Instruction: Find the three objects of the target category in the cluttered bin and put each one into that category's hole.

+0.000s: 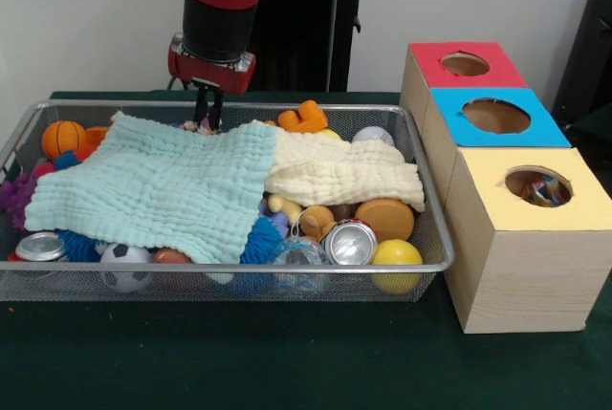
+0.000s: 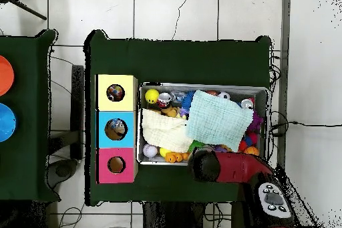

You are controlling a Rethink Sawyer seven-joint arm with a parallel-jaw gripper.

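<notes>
Here the arm (image 1: 222,9) reaches down at the bin's (image 1: 229,267) far rim, about 11 o'clock of the bin's middle in the front view. The end effector (image 1: 208,109) dips among the clutter just behind the mint towel (image 1: 163,185); whether it is released or clenched cannot be told. The mint towel covers the bin's left and middle, and a cream towel (image 1: 339,173) lies touching it at 3 o'clock. Cans, balls and toys show along the near rim. A patterned cloth ball shows in the bin. Beside the bin at 3 o'clock, on the green surface (image 1: 287,362), stands the yellow box (image 1: 531,248); colourful cloth (image 1: 545,190) shows inside its hole (image 1: 537,185).
</notes>
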